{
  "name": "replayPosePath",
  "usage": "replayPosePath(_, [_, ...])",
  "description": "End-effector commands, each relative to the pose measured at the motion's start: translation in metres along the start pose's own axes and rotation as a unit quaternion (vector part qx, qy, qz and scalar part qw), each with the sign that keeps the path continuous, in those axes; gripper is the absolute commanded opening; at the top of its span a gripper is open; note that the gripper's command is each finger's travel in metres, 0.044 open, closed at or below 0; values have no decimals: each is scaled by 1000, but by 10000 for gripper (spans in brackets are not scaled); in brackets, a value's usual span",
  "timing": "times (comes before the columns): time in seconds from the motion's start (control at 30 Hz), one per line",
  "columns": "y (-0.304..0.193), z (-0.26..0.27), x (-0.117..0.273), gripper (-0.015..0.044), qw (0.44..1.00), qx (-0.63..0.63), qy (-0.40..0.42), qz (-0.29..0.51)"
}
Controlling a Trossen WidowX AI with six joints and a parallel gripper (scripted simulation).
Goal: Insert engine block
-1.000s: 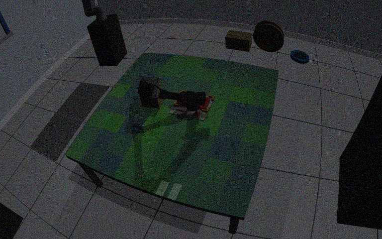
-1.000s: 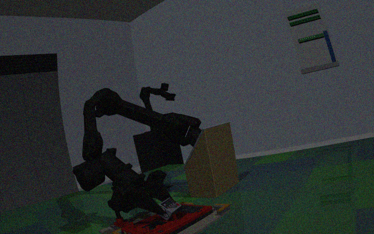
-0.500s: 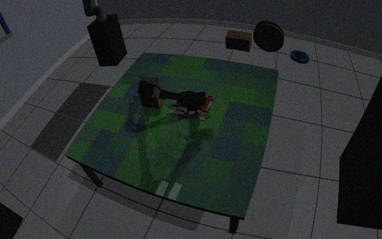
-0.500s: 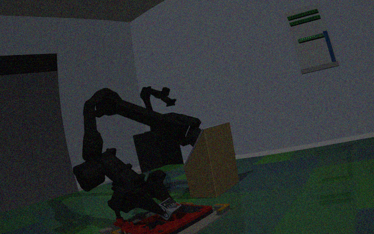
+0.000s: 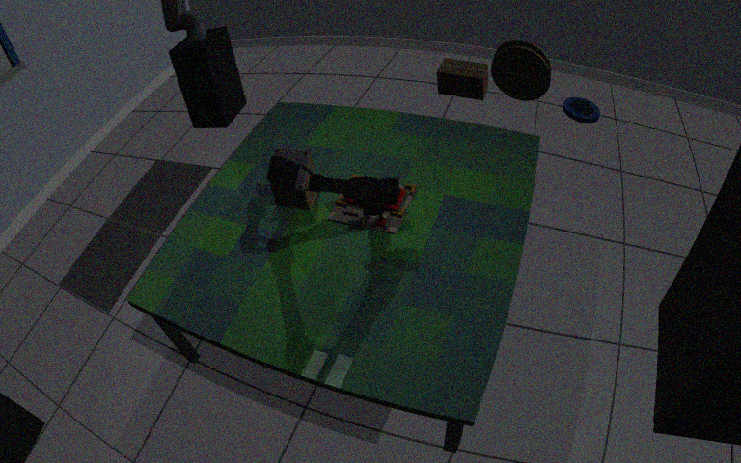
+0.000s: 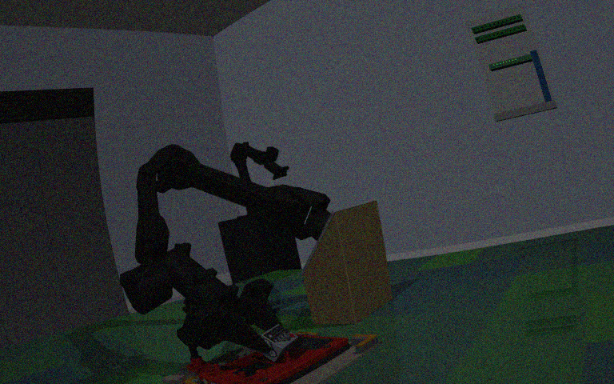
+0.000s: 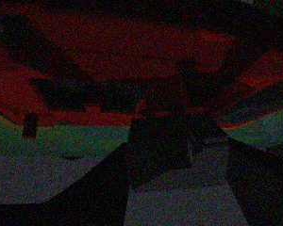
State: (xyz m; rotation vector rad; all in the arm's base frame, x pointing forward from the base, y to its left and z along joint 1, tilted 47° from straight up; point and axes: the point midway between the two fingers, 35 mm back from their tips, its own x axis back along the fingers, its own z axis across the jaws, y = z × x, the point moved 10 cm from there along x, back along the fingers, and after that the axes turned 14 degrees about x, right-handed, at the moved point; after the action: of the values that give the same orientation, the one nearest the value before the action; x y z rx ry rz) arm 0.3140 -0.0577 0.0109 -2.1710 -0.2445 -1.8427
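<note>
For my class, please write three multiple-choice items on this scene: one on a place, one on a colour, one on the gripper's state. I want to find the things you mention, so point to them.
1. Where is the engine block?
A) On the floor
B) At the car body
C) Against the wall

2. What colour is the car body?
A) Red
B) White
C) Purple

3. How is the gripper?
A) Open, holding nothing
B) Shut, holding nothing
C) Shut on the engine block

Key:
1 B: the exterior view shows the grey engine block (image 6: 279, 337) (image 7: 179, 204) at the car body (image 6: 317, 350) (image 7: 108, 52).
2 A: its panels look red in the exterior and wrist views.
3 C: the gripper (image 6: 272, 340) (image 7: 172, 146) has the block between its fingers.
</note>
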Motion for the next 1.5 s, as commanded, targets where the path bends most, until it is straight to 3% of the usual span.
replayPosePath(0.0, [0,0,0,236,1000,0,0,0])
replayPosePath(0.27, [0,0,0,440,1000,0,0,0])
replayPosePath(0.77, [-4,3,44,440,1000,-1,-5,-1])
replayPosePath(1.47, [-6,4,41,440,1000,12,-9,-3])
